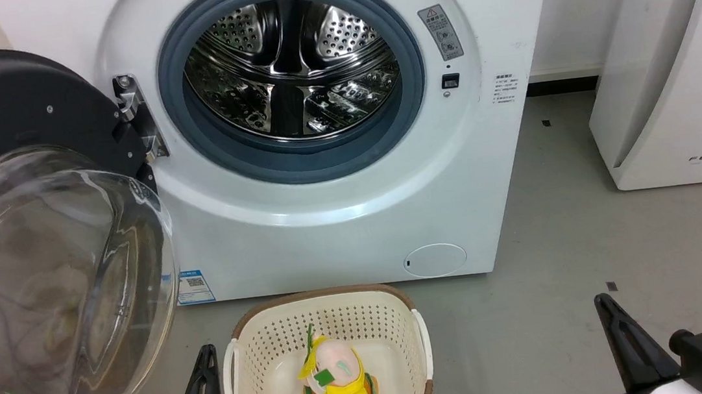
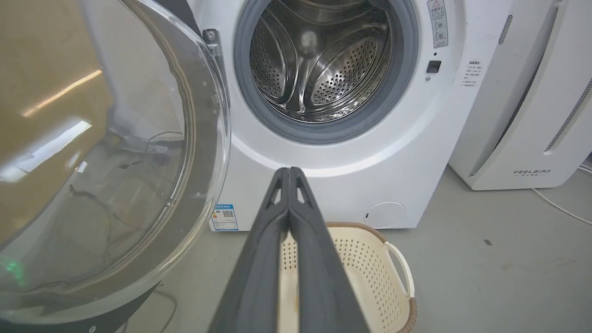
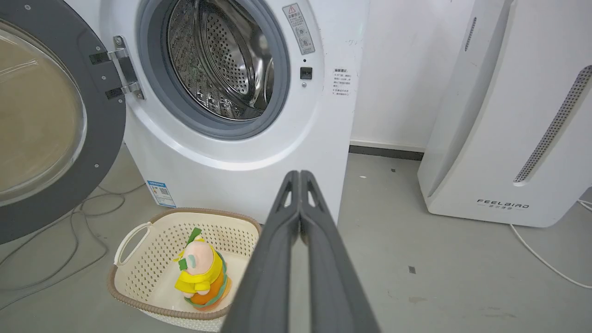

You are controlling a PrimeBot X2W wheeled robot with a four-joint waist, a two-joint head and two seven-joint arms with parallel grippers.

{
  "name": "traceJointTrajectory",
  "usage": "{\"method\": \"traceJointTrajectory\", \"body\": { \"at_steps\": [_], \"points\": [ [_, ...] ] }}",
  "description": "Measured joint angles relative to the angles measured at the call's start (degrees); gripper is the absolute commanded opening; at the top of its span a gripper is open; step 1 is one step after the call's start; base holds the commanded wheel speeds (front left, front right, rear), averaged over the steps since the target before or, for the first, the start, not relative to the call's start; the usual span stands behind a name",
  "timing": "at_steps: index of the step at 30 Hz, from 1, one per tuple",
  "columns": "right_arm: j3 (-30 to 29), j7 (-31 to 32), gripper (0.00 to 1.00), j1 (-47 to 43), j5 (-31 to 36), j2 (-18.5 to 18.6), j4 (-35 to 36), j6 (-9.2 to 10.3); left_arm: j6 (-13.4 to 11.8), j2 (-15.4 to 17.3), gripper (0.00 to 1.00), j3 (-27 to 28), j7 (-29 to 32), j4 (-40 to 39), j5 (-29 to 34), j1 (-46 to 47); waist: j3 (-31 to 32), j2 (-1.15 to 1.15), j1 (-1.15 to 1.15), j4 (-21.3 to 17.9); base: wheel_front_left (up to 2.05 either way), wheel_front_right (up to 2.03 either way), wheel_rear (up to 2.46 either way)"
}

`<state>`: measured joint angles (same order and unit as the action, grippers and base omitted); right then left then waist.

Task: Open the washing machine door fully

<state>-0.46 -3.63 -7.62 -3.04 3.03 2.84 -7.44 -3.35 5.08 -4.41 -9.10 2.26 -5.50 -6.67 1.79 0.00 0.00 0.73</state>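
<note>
Currently both arms sit low at the head view's bottom corners, fingers pointing forward at the washer (image 1: pixel 354 223). The left tool (image 2: pixel 290 175) and right tool (image 3: pixel 299 178) each have their fingers pressed together on nothing, left just beside the basket (image 1: pixel 322 299) holding a plush toy (image 1: pixel 337 374), right well apart from it. Further out, the washing machine door (image 1: pixel 21 101) hangs open on its hinge (image 1: pixel 137 115) at the washer's left edge, upright, round so no long axis, dark inner side and glass bowl (image 1: pixel 54 287) facing the robot and its right, steel drum (image 1: pixel 291 66) exposed behind.
</note>
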Motion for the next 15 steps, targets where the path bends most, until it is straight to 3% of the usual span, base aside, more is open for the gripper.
{"method": "traceJointTrajectory", "body": {
  "at_steps": [15],
  "points": [
    [0.09, 0.6, 0.0, 1.46, 0.99, 0.0, -0.46, 0.0, 0.58, -0.4, 0.0, 0.92, 1.62, -0.31, 0.98, 1.02, -0.34, 0.0, 0.0, -0.14, 0.0, 0.0, 0.0]
  ]
}}
